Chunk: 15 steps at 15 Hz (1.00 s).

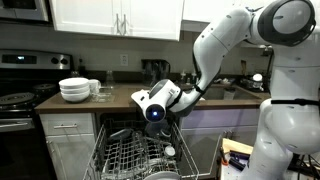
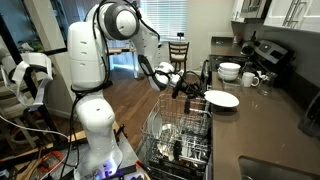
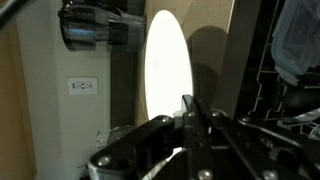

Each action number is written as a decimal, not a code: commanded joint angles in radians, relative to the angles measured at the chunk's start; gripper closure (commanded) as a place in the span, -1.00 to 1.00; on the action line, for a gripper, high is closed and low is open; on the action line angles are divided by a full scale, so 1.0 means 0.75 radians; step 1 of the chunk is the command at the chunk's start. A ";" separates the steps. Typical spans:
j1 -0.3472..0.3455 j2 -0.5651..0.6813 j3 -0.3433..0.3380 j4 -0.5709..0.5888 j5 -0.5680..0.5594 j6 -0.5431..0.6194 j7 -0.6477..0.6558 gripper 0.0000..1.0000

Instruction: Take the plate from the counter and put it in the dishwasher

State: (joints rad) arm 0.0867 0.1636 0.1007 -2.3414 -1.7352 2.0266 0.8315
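the plate (image 2: 222,99) hangs above the counter edge, beside the dishwasher rack (image 2: 178,135); bowls (image 2: 229,71) stand behind it on the counter (image 2: 268,128).

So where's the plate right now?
In the gripper: the plate is pinched by its rim, held above the counter edge, beside the open dishwasher in an exterior view.

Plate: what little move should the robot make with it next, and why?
Probably ease it across toward the open dishwasher. The end effector is shut on the rim of the plate and holds it in the air, off the counter. The wire racks are pulled out just beside it, so a short move sideways looks like the next step.
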 commanded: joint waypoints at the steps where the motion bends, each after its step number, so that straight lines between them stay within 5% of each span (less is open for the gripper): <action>1: 0.051 -0.022 0.042 -0.041 -0.002 -0.166 0.070 0.97; 15: 0.101 -0.002 0.127 -0.077 0.053 -0.068 0.048 0.91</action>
State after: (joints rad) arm 0.1620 0.1626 0.1958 -2.4003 -1.6980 1.9767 0.8701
